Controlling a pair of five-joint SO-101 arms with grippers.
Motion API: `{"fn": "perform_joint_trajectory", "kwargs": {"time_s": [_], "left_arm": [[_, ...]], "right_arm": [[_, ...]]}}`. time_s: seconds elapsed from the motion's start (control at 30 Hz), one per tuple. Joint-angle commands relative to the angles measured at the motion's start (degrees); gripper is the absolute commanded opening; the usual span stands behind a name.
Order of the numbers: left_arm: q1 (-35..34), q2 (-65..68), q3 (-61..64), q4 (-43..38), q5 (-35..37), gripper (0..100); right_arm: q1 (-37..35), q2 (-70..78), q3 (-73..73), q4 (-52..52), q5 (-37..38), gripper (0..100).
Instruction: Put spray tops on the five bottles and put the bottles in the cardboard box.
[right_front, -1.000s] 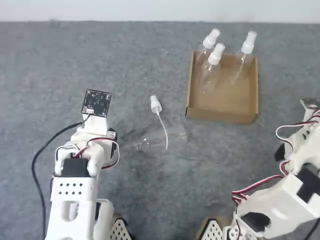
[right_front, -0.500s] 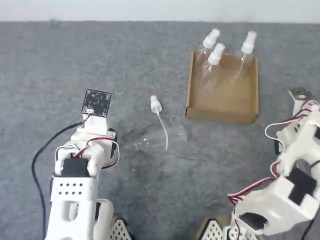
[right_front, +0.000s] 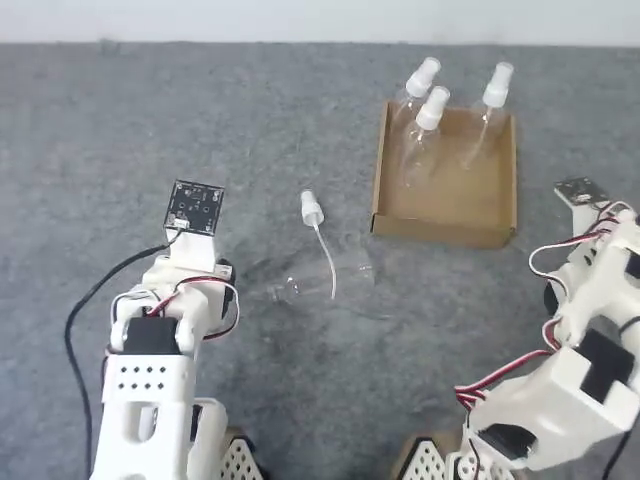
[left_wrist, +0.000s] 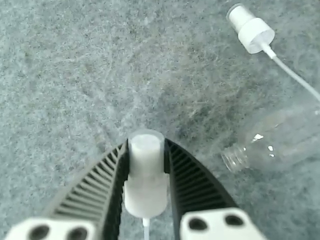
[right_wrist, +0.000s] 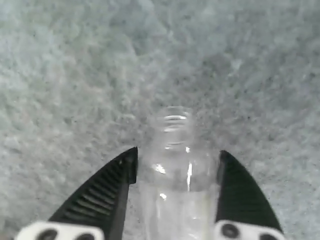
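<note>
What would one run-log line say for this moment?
left pincer: shut on white plastic spray top | right pincer: part open around clear uncapped plastic bottle | brown cardboard box: three capped bottles

The right arm (right_front: 590, 300) has swung away from the tabletop's right edge, inward toward the box (right_front: 445, 205). A second ago its wrist camera (right_front: 578, 190) sat hard against that edge. It has since moved left in two steps and slightly toward the far edge, and now stands near the box's right wall. The arm's upper links and wires have shifted left with it.
</note>
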Motion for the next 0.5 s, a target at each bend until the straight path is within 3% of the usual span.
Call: {"fn": "perform_joint_trajectory", "kwargs": {"time_s": [0.0, 0.1, 0.3, 0.47], "left_arm": [[0.0, -1.1, -0.6, -1.1, 0.3, 1], [0.0, -1.1, -0.6, -1.1, 0.3, 1], [0.0, -1.1, -0.5, -1.0, 0.3, 1], [0.0, -1.1, -0.5, -1.0, 0.3, 1]], "right_arm": [[-0.2, -0.9, -2.5, 0.1, 0.6, 7.3], [-0.2, -0.8, -2.3, 0.1, 0.6, 7.9], [-0.2, -0.8, -2.3, 0.2, 1.1, 19.6], [-0.2, -0.8, 0.3, 1.1, 6.8, 21.0]]}}
